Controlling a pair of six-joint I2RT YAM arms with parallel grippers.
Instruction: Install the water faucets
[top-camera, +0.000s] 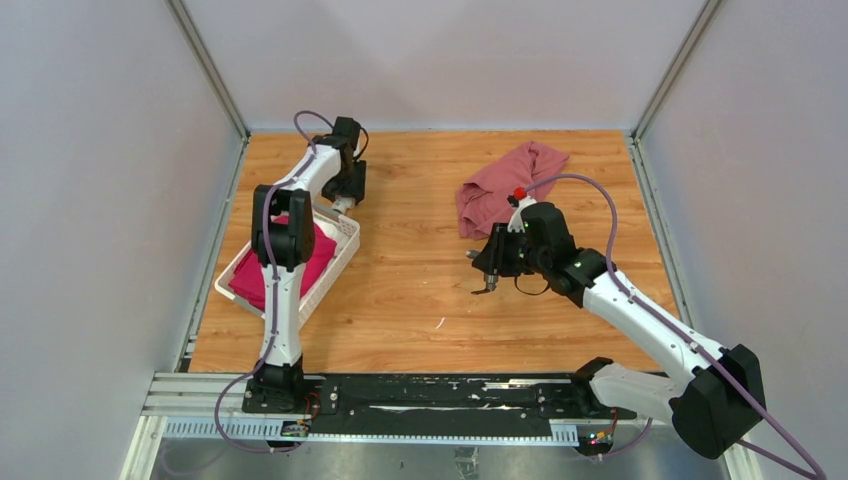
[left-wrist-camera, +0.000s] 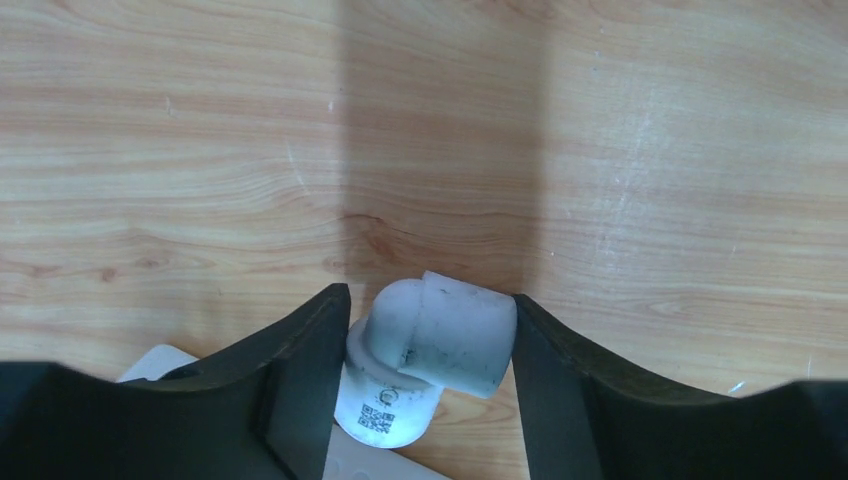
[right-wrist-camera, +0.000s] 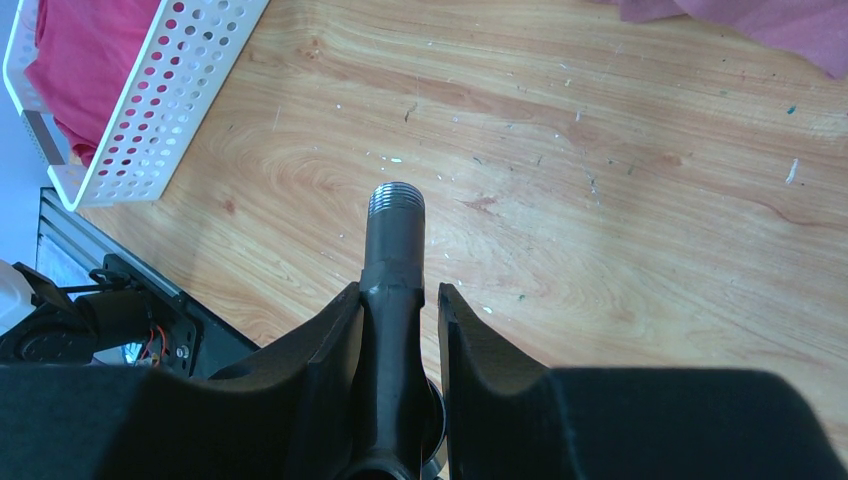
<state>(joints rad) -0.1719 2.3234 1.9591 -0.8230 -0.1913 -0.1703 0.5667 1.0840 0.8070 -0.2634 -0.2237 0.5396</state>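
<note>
Straddling white fitting (left-wrist-camera: 440, 340) beside basket (right-wrist-camera: 170, 90), left gripper (left-wrist-camera: 430, 295), grip unclear; right gripper (right-wrist-camera: 400, 290) clenched on dark tap (right-wrist-camera: 393, 245) near cloth (top-camera: 500, 185).

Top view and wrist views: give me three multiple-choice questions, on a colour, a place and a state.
1. The cloth is: A dusty red, B blue, C green.
2. The fitting is: A on the cloth, B between the fingers of the left hand, C out of sight.
3. The right hand is: A open and empty, B shut on the tap, C shut on the cloth.
Answers: A, dusty red from above; B, fingers flank it; B, its fingers grip the tap's stem.
</note>
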